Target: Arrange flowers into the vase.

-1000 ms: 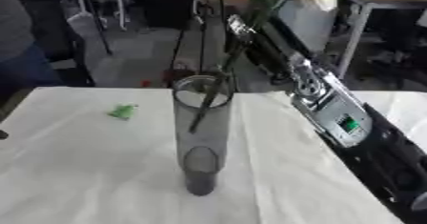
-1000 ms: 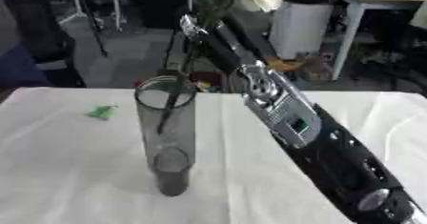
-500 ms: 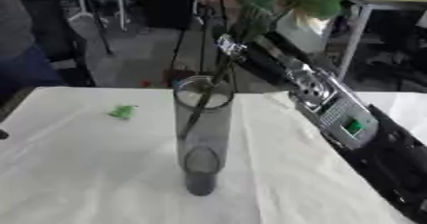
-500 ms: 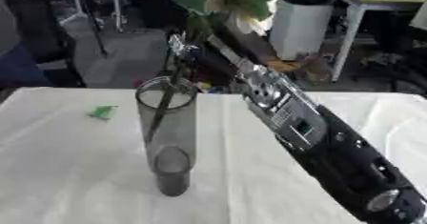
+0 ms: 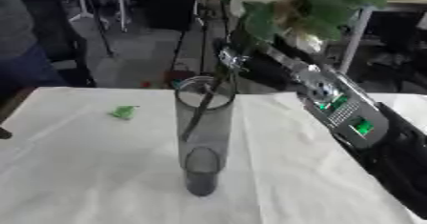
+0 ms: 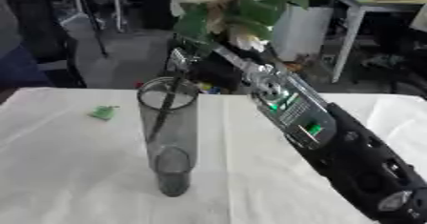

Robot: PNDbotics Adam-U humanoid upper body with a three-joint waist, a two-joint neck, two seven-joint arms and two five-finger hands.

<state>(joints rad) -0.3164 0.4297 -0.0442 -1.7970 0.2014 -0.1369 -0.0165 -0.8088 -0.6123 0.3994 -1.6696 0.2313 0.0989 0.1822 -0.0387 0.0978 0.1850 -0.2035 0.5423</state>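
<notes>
One flower stem stands inside the vase; right hand guides it, finger state cannot be told.

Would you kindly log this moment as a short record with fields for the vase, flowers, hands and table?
vase: tall smoky glass cylinder, upright on the white tablecloth
flowers: pale blooms with green leaves, stems reaching down into the vase
right hand: at the stems above the rim, fingers unclear
left hand: not in view
stray item: small green scrap on the cloth

Soft, even indoor light fell on the white tablecloth, leaving only faint shadows. Both views were blurred, the flowers most.
</notes>
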